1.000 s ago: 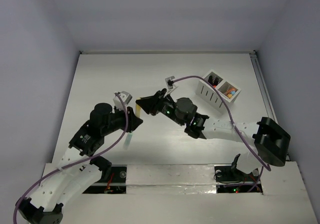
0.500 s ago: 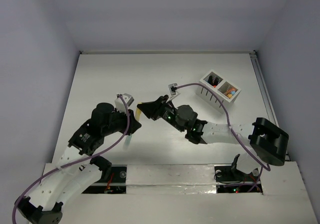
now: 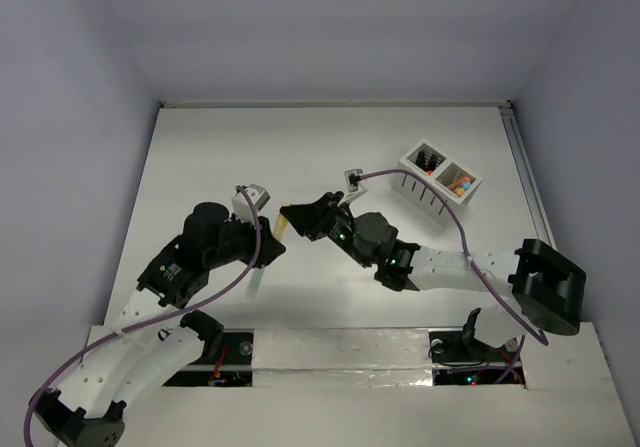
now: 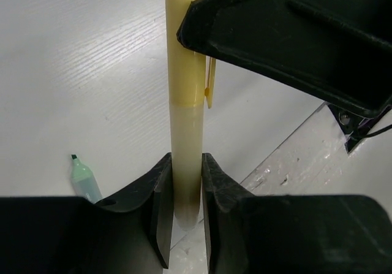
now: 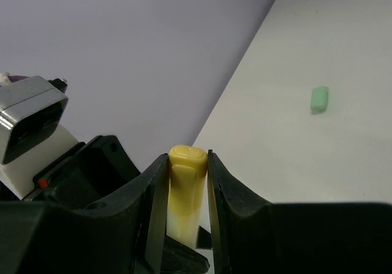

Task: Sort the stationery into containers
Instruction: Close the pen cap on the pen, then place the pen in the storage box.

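Observation:
A yellow highlighter [image 3: 283, 226] is held in the air between both grippers, left of the table's middle. My left gripper [image 3: 270, 239] is shut on its pale barrel [image 4: 185, 121]. My right gripper [image 3: 292, 215] is shut on its yellow clipped cap [image 5: 186, 191]. In the left wrist view the left gripper [image 4: 186, 160] pinches the barrel's lower end, and the right gripper's black fingers [image 4: 288, 35] cover the cap. In the right wrist view the right gripper [image 5: 186, 157] clamps the cap end. The white divided box [image 3: 440, 182] stands at the back right with black, orange and blue pieces inside.
A mint marker with a green tip [image 4: 84, 181] lies on the table below the left gripper; it also shows in the top view [image 3: 257, 278]. A small green cap [image 5: 320, 98] lies on the white table further off. The left wrist's camera housing [image 5: 30, 121] is close to the right gripper.
Both grippers and the yellow highlighter between them have shifted slightly toward the near side and to the right. The box has not moved.

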Available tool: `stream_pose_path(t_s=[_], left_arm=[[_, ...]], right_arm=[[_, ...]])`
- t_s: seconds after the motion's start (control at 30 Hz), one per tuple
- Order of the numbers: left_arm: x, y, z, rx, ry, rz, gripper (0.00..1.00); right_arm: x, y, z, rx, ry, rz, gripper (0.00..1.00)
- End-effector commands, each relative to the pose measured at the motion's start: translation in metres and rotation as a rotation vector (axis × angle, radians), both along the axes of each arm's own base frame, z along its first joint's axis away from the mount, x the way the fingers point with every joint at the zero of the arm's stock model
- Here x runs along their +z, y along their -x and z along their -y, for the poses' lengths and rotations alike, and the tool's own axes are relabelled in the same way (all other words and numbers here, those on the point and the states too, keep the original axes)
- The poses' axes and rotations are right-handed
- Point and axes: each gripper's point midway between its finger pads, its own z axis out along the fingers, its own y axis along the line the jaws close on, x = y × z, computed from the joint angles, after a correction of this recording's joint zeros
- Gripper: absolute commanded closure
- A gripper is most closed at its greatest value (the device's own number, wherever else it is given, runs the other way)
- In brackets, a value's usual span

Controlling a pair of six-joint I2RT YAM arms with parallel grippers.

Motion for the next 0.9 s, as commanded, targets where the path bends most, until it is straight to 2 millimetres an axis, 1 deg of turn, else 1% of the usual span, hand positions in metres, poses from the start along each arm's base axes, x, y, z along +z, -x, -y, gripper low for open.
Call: stream_pose_path(t_s=[0.0,0.07,0.1,0.13,0.17,0.2,0.23,0.27,0.3,0.33,0.37,0.4,0.43,0.47,0.5,0.53,0.57,0.6,0.63,0.67,0.7,0.73,0.77,0.8,0.87], left_arm=[[0.135,-0.047,0.010,0.089,0.271,0.443,0.64],[0.127,-0.043,0.010,0.077,0.258,0.422,0.49],[0.126,-0.040,0.008,0.078,0.254,0.425,0.35],[0.125,-0.039,0.006,0.082,0.251,0.426,0.24],[0.118,-0.038,0.005,0.083,0.236,0.411,0.17],[0.118,-0.035,0.002,0.082,0.229,0.420,0.12],[0.116,-0.034,0.001,0.082,0.223,0.420,0.04],[0.110,-0.032,0.000,0.081,0.208,0.406,0.02],[0.108,-0.031,-0.001,0.079,0.201,0.407,0.01],[0.107,-0.029,-0.003,0.079,0.196,0.413,0.01],[0.104,-0.029,-0.003,0.082,0.195,0.410,0.01],[0.108,-0.026,-0.005,0.082,0.210,0.428,0.01],[0.109,-0.024,-0.005,0.075,0.214,0.440,0.01],[0.109,-0.024,-0.005,0.076,0.217,0.445,0.01],[0.109,-0.023,-0.006,0.075,0.220,0.449,0.01],[0.110,-0.022,-0.006,0.074,0.227,0.457,0.01],[0.105,-0.022,-0.005,0.073,0.229,0.456,0.01],[0.103,-0.022,-0.005,0.074,0.231,0.457,0.01],[0.100,-0.022,-0.005,0.071,0.231,0.456,0.01],[0.095,-0.024,-0.004,0.072,0.230,0.446,0.01],[0.095,-0.024,-0.004,0.076,0.228,0.445,0.01],[0.096,-0.023,-0.005,0.075,0.227,0.449,0.01],[0.097,-0.023,-0.005,0.072,0.229,0.453,0.01],[0.098,-0.022,-0.006,0.073,0.231,0.460,0.01],[0.100,-0.021,-0.008,0.085,0.236,0.468,0.01]], right_arm=[[-0.065,0.031,-0.003,0.066,0.319,-0.045,1.00],[-0.055,0.008,0.006,-0.007,0.325,-0.033,1.00],[-0.041,-0.017,0.019,-0.085,0.312,-0.018,1.00],[-0.037,-0.029,0.027,-0.113,0.310,-0.018,1.00],[-0.029,-0.042,0.035,-0.141,0.298,-0.016,1.00],[-0.013,-0.053,0.046,-0.174,0.274,0.006,1.00],[-0.005,-0.075,0.065,-0.247,0.267,0.014,1.00],[0.002,-0.083,0.076,-0.278,0.261,0.020,1.00],[0.009,-0.091,0.088,-0.316,0.267,0.037,1.00],[0.024,-0.105,0.114,-0.407,0.253,0.054,1.00],[0.030,-0.111,0.128,-0.451,0.254,0.062,1.00],[0.035,-0.116,0.141,-0.484,0.269,0.076,1.00],[0.045,-0.118,0.161,-0.544,0.271,0.087,1.00],[0.048,-0.126,0.182,-0.611,0.290,0.091,1.00],[0.050,-0.129,0.200,-0.664,0.327,0.103,1.00],[0.044,-0.133,0.220,-0.727,0.376,0.086,1.00],[0.053,-0.136,0.248,-0.806,0.382,0.091,1.00],[0.052,-0.138,0.270,-0.868,0.426,0.093,1.00],[0.046,-0.139,0.292,-0.932,0.470,0.066,1.00],[0.048,-0.138,0.312,-0.982,0.476,0.058,1.00],[0.047,-0.142,0.342,-1.065,0.498,0.044,1.00],[0.048,-0.142,0.357,-1.104,0.498,0.036,1.00],[0.044,-0.142,0.371,-1.129,0.515,0.013,1.00],[0.044,-0.144,0.395,-1.190,0.516,-0.007,1.00],[0.039,-0.149,0.414,-1.219,0.534,-0.026,1.00]])
